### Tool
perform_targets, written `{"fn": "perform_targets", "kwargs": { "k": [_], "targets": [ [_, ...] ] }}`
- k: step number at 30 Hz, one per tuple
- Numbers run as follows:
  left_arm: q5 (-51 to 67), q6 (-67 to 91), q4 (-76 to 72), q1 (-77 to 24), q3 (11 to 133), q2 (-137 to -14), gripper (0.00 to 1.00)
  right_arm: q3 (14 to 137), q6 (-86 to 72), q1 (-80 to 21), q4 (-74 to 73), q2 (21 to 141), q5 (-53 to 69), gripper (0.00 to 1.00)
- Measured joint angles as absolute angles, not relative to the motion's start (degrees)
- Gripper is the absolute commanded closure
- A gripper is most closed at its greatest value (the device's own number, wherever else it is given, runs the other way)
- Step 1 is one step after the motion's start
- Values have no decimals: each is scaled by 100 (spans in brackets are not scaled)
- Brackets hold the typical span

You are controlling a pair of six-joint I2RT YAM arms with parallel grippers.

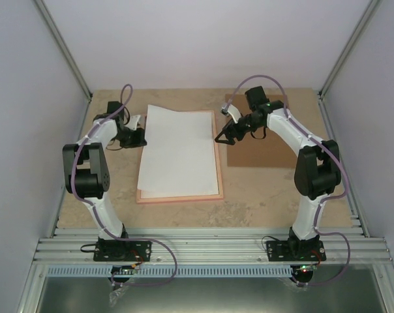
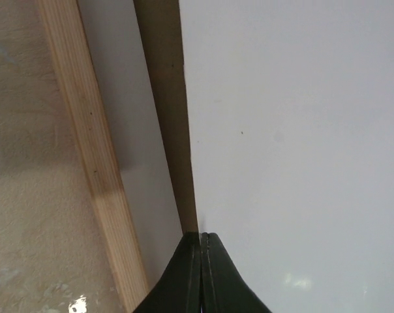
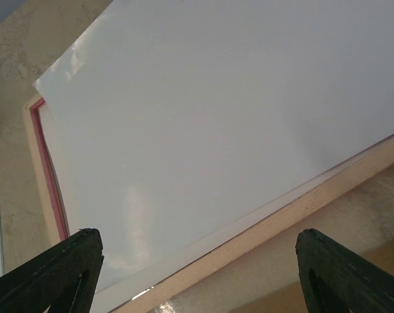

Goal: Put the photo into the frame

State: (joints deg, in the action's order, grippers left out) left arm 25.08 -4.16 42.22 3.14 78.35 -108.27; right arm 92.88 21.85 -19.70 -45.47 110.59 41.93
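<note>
From above, the rectangular white-bordered paper photo (image 1: 181, 150) lies with its plain white reverse up on the thin pink rectangular frame (image 1: 177, 199). The frame lies flat in the middle of the beige stone-patterned table (image 1: 262, 195). The sheet is turned a little against the frame, so its far left corner passes over the far rail, while the near rail is uncovered. This view also shows the flat brown cardboard board (image 1: 257, 153), which lies on the table just to the right of the frame, under the right arm. The left gripper (image 1: 139, 137) is at the left edge of the photo, and the right gripper (image 1: 223, 135) is above the right rail. The left wrist view gives what the top view cannot: the two black fingers (image 2: 184, 280) are pressed together without a gap, and the edge of the photo (image 2: 295, 130) is pinched between their tips. Beside it runs a rail of the frame (image 2: 92, 150) (here it looks like pale bare wood, not pink). The right wrist view shows the right gripper (image 3: 197, 235) with its jaws wide apart and holding nothing, hovering over the photo (image 3: 216, 117) and the light wooden rail of the frame (image 3: 314, 202). A thin red-pink line runs along the end rail at the left of this view, and a corner of the sheet reaches over it. The white surface is smooth, with a soft shine.
</note>
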Motion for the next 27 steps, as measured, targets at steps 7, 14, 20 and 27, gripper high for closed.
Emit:
{"fn": "perform_targets", "kwargs": {
  "k": [7,14,20,27],
  "targets": [
    [2585,-250,4222,366,7721,-10827,100,9288,2158,-1970,-4499,11083,4075,18],
    [2969,351,4104,473,7227,-10827,100,9288,2158,-1970,-4497,11150,4016,18],
    [3059,528,4010,493,7081,-10827,100,9288,2154,-1970,-4495,11153,4003,19],
    [3046,541,3964,493,7089,-10827,100,9286,2139,-1970,-4462,11185,4003,19]
  ]
}}
